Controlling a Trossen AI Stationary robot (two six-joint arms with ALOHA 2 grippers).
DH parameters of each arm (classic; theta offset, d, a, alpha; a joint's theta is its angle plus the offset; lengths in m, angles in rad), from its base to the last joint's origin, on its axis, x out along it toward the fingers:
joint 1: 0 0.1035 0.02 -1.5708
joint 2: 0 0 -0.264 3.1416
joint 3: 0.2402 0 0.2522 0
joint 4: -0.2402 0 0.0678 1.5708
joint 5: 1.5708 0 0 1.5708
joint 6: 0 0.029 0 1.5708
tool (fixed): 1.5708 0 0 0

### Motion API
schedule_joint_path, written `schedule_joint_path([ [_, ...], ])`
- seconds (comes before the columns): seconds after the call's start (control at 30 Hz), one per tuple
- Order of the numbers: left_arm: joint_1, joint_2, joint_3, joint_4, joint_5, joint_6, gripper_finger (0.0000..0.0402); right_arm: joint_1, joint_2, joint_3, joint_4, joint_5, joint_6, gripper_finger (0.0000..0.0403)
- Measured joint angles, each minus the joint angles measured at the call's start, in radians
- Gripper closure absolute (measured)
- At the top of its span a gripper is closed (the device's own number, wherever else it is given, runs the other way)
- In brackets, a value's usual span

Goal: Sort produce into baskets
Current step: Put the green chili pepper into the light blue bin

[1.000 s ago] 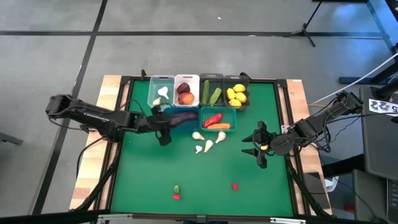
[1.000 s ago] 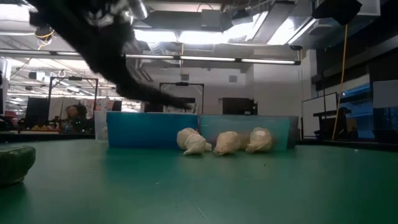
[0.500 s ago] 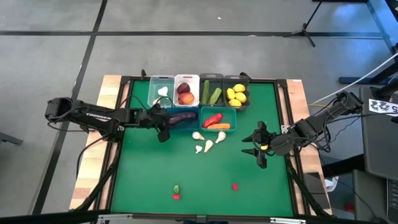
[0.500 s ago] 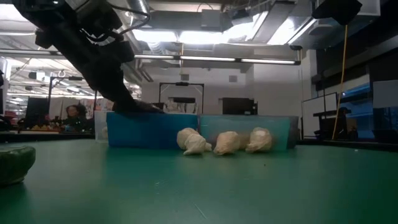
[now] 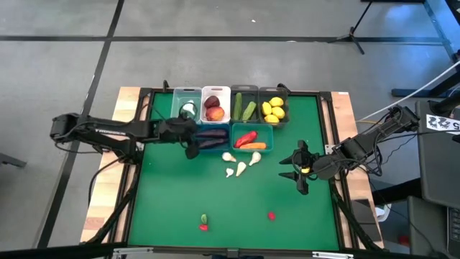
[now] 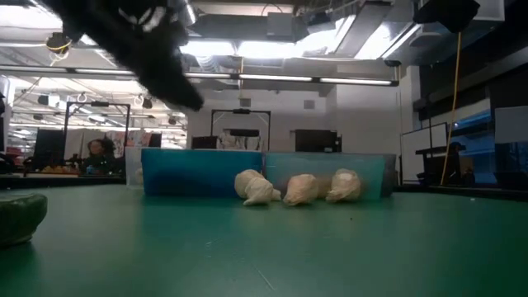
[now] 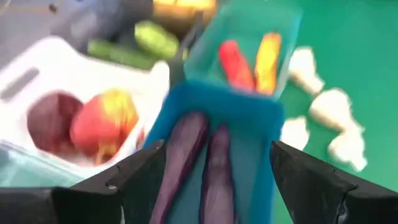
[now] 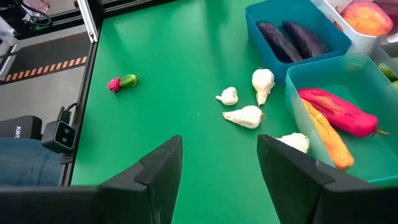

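Six baskets stand at the table's far side. The clear one (image 5: 186,105) holds garlic, the white one (image 5: 215,106) peaches, and two dark ones (image 5: 244,106) (image 5: 274,108) cucumbers and lemons. In front of them, the blue basket (image 5: 213,137) holds two purple eggplants (image 7: 205,168), and the teal one (image 5: 252,138) a red pepper and a carrot. My left gripper (image 7: 216,147) hangs open above the blue basket's left end (image 5: 192,145), holding nothing. My right gripper (image 5: 296,170) (image 8: 219,140) waits open at the right. Several garlic pieces (image 5: 237,164) (image 8: 244,116) lie loose in front of the baskets.
A small red-and-green piece and a small red one lie near the table's front edge; one of them (image 8: 122,82) shows in the right wrist view. The low view shows a green piece (image 6: 18,216) close at its left. Bare green mat lies between the garlic and the front edge.
My left gripper has opened wider over the blue basket. The eggplants lie still in the blue basket. My right arm has kept still.
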Motion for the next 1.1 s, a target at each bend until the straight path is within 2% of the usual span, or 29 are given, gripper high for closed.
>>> schedule_joint_path([
  [0.27,-0.097,-0.100,0.136,-0.010,0.007,-0.013,0.0119,0.001,0.000,0.000,0.030,-0.039,-0.003,0.0194],
  [0.47,-0.266,-0.136,0.155,-0.009,0.019,-0.075,0.0119,0.006,0.002,0.000,0.116,-0.137,-0.061,0.0194],
  [0.53,-0.335,-0.121,0.155,-0.012,0.019,-0.112,0.0119,0.024,0.006,0.000,0.153,-0.140,-0.108,0.0194],
  [0.67,-0.465,-0.063,0.155,-0.011,0.003,-0.178,0.0119,0.060,0.019,0.000,0.200,-0.140,-0.182,0.0194],
  [0.83,-0.616,0.073,0.155,0.012,-0.109,-0.293,0.0119,0.096,0.043,0.000,0.205,-0.107,-0.177,0.0194],
  [0.97,-0.710,0.217,0.155,0.130,-0.126,-0.368,0.0119,0.106,0.078,0.000,0.205,-0.084,-0.175,0.0194],
  [1.1,-0.780,0.354,0.154,0.261,-0.218,-0.398,0.0119,0.106,0.114,0.000,0.205,-0.068,-0.173,0.0194],
])
